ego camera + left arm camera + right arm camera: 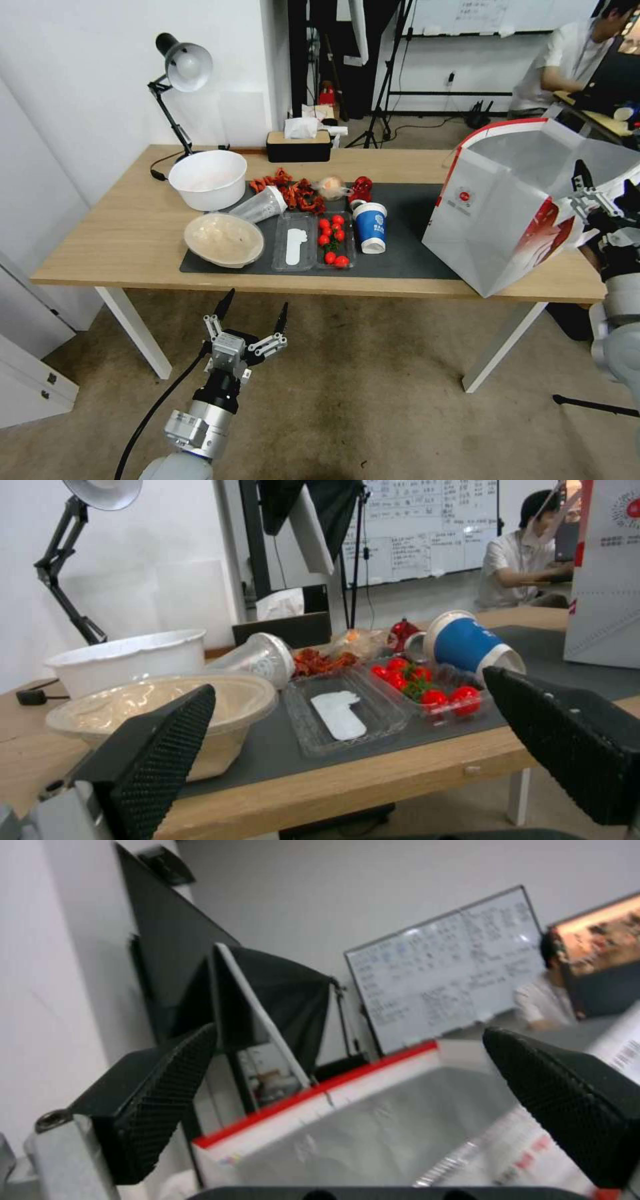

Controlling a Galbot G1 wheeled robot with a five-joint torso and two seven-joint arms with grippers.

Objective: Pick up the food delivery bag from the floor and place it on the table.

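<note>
Head view shows the bag already standing on the table, at its right end, partly on the dark mat and leaning a little. The right gripper is at the bag's upper edge with fingers spread, pinching nothing (so the placing looks done). The left gripper hangs spread before the table's front edge, over the floor. What is left, I judge, is only to pull the right arm clear.

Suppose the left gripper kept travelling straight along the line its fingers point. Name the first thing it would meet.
Probably something on the table. The open left gripper sits a little above and just before it; its wrist view looks level with the tabletop, the beige bowl close behind. Depth is uncertain.
</note>
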